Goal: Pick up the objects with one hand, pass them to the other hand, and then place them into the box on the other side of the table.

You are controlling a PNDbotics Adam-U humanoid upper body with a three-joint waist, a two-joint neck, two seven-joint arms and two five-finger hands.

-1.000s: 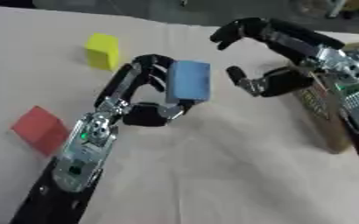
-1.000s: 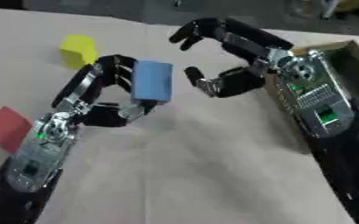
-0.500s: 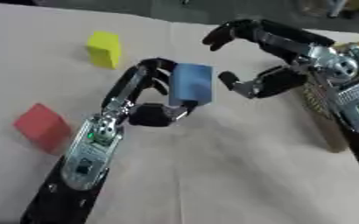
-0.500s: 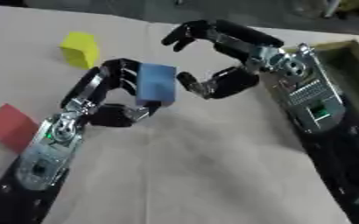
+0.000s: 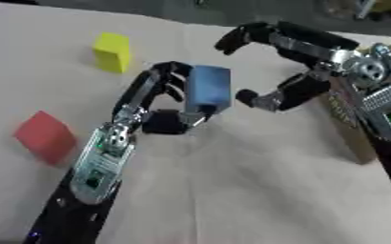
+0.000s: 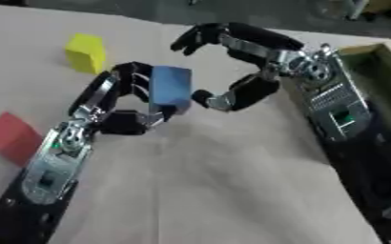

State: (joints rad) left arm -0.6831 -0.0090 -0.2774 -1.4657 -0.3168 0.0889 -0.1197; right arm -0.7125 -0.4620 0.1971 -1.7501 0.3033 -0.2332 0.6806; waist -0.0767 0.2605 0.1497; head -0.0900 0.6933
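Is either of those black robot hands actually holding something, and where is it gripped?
The left hand holds the blue rectangular block, fingers behind it and thumb at its lower end. The right hand is open beside it, holding nothing.

Beige table (image 5: 257, 190); dark floor (image 6: 257, 12) beyond.

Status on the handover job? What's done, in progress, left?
Done: nothing visibly in the box yet; its inside is mostly out of view. In hand: the left hand holds the blue block off the table, and the right hand is open beside it, thumb close to it, not gripping. Left: finish this pass and drop, then the yellow block and red block, both on the table.
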